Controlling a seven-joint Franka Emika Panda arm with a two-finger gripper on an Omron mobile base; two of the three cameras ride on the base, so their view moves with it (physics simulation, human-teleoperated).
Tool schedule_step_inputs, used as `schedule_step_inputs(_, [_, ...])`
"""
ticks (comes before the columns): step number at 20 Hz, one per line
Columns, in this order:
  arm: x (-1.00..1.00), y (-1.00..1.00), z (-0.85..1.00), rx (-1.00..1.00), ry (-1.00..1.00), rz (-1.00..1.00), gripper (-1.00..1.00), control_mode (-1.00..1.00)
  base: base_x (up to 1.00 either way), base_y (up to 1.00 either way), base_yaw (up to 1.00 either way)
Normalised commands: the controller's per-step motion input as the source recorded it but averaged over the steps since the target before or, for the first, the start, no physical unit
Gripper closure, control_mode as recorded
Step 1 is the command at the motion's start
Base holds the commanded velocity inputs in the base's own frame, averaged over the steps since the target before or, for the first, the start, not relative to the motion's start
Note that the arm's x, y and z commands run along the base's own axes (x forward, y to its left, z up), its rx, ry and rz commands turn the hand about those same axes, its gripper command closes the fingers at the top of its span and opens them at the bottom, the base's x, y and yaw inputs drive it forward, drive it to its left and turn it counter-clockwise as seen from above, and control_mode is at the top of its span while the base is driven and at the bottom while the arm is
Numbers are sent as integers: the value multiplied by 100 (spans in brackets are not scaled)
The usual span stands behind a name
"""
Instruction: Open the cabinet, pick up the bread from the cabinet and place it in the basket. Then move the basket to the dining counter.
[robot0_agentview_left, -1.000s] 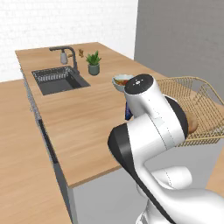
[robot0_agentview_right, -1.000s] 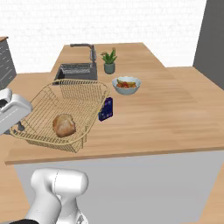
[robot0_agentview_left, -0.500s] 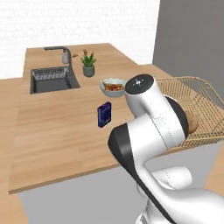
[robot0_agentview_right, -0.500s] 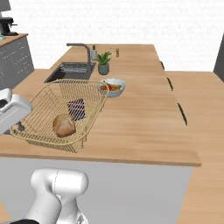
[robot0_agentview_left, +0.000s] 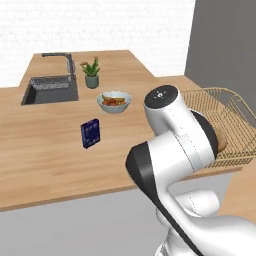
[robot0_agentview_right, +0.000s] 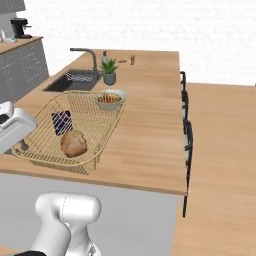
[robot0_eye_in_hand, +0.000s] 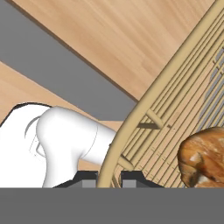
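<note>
Basket (robot0_agentview_right: 102, 137) rim in pincer (robot0_eye_in_hand: 109, 178), counter-edge level

Basket (robot0_agentview_left: 235, 125) overhangs the dining counter (robot0_agentview_left: 45, 150) edge; bread (robot0_agentview_left: 221, 141) inside.

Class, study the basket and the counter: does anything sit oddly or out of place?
The basket overhangs the near edge of the dining counter, gripped at its rim by the gripper. The bread lies inside. Nothing spilled.

Dark sink (robot0_agentview_left: 50, 90) with tap (robot0_agentview_left: 65, 59) at far corner. Potted plant (robot0_agentview_left: 91, 73) beside sink. White bowl of orange fruit (robot0_agentview_left: 114, 101) nearer. Dark blue box (robot0_agentview_left: 90, 133) upright, apart from bowl. Coffee machine (robot0_agentview_right: 20, 27) on far worktop.
</note>
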Motion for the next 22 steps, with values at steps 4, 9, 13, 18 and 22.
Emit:
schedule_step_inputs(4, [0,0,0,0,0,0,100,100,5,-48,7])
schedule_step_inputs(9, [0,0,0,0,0,0,100,100,16,-23,0])
schedule_step_inputs(13, [0,0,0,0,0,0,100,100,36,-19,0])
schedule_step_inputs(18, [0,0,0,0,0,0,100,100,33,-35,0])
schedule_step_inputs(22, [0,0,0,0,0,0,100,100,25,-40,0])
